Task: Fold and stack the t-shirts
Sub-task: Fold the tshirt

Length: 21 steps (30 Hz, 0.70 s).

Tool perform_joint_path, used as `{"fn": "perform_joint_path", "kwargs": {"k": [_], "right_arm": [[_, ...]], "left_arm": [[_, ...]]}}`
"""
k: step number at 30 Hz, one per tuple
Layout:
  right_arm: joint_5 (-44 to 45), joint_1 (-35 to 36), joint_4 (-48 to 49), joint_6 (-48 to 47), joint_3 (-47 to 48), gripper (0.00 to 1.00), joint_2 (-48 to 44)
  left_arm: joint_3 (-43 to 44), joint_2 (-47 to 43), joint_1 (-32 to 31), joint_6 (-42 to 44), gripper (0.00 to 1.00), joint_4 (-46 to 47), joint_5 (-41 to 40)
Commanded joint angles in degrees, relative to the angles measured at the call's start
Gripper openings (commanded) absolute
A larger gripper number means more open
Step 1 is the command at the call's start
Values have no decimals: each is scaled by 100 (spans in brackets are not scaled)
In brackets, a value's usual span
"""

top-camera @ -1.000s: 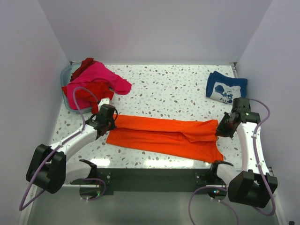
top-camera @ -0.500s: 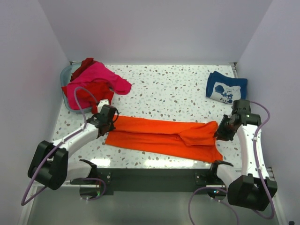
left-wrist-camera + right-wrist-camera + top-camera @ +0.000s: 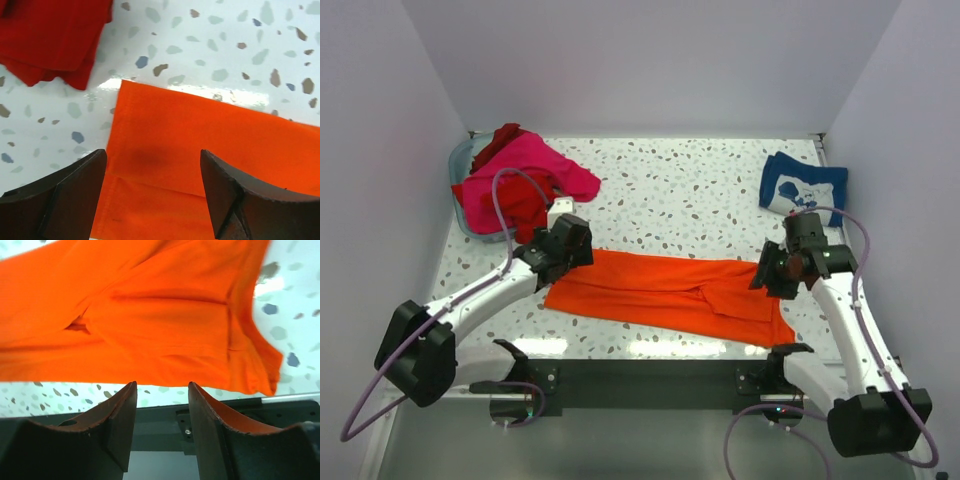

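The orange t-shirt point(image 3: 665, 295) is lying flat on the table point(image 3: 690, 190) as a long narrow band near the front edge; its long axis is running left to right, with the left end sitting slightly farther back than the right. The left gripper point(image 3: 576, 250) is hovering just above the band's left short edge; in the left wrist view its jaws are standing wide apart and are gripping nothing, with the orange cloth showing between them. The right gripper point(image 3: 770, 275) is hovering over the band's right end; in the right wrist view its jaws are standing partly apart and are likewise holding nothing, with the cloth lying just beyond the fingertips. Each arm is therefore nearest to its own end of the band, and the band is spanning the gap between the two grippers; the next fold is probably going to run across the short axis, bringing one end over toward the other. The left edge is lying straight and clean; the right end is looking uneven and layered. The pink and red t-shirts point(image 3: 515, 180) are sitting heaped in a bin point(image 3: 458, 158) at far left; the navy t-shirt point(image 3: 800, 187) is resting folded at far right, well apart from the band.
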Motion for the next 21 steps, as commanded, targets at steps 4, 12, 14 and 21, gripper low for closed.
{"fn": "perform_joint_path", "kwargs": {"k": [4,12,14,21], "right_arm": [[267,1262,984,722,-555,46,96],[504,2352,1792,1170,-820,40,746],[531,2546,1934,1249,-898,38,939],[724,2871,2496,1320,-1118,36,1581]], "left_arm": [[-94,78,-185,-111,83,551,492],[-297,429,-185,-234,84,876,828],[-341,447,-185,-269,84,903,863],[-385,509,-185,-305,84,842,810]]}}
